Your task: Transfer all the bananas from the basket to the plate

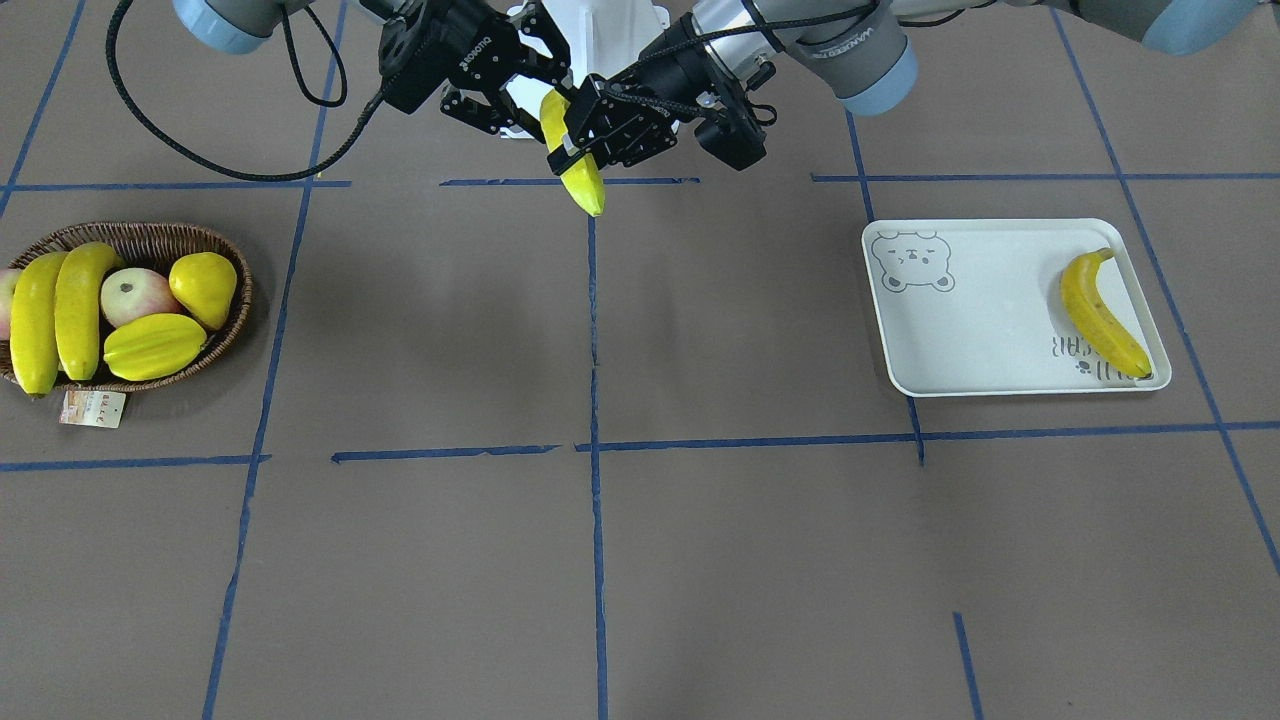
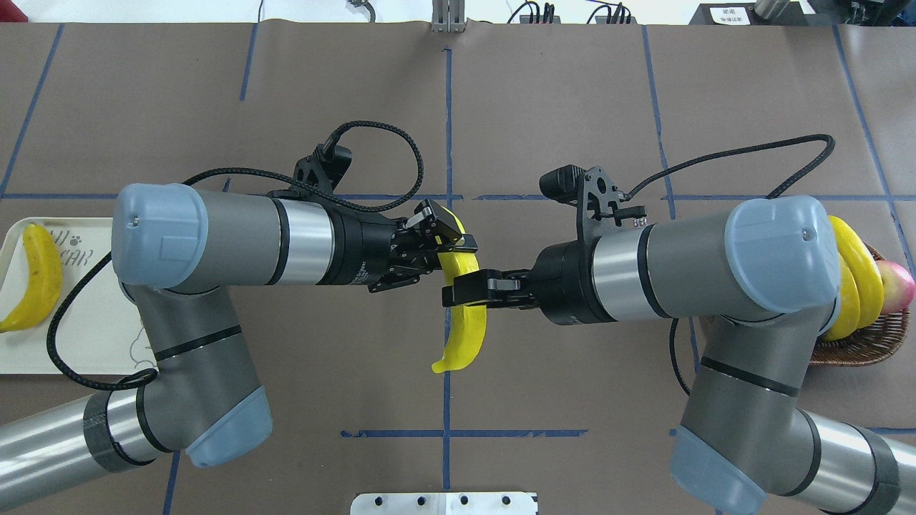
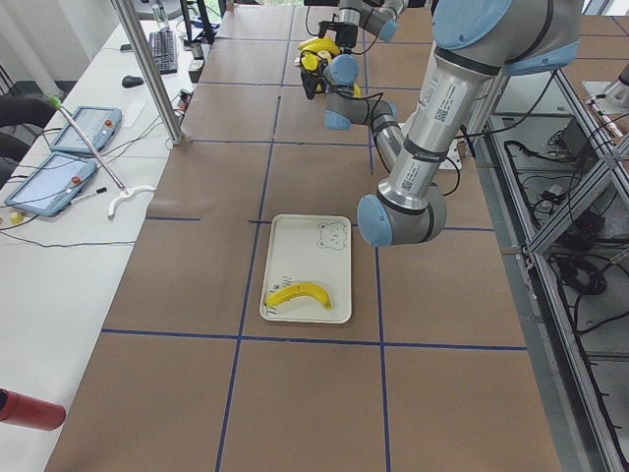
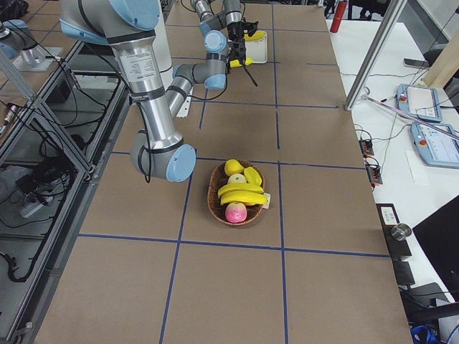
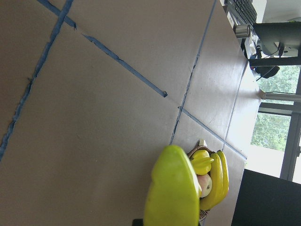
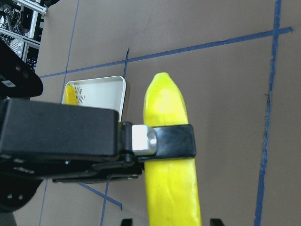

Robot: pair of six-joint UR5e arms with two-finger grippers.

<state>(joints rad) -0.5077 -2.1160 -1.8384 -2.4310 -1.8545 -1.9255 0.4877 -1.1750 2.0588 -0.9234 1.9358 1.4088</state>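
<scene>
One banana [image 1: 588,190] hangs in the air at mid-table, close to the robot's base. My left gripper [image 1: 572,150] is shut on its middle. My right gripper [image 1: 525,92] stands open beside the banana's upper end, its fingertips spread wide of the fruit in the right wrist view. Seen from overhead, the held banana [image 2: 464,336] lies between the left gripper [image 2: 451,232] and the right gripper [image 2: 465,290]. Two bananas [image 1: 55,315] lie in the wicker basket [image 1: 150,232]. Another banana [image 1: 1100,315] rests on the bear-printed plate [image 1: 980,340].
The basket also holds an apple [image 1: 135,295], a starfruit [image 1: 155,345] and a pear [image 1: 205,285], and a paper tag [image 1: 92,408] lies in front of it. Blue tape lines cross the brown table. A white bench with tablets [image 3: 69,157] runs along the far side.
</scene>
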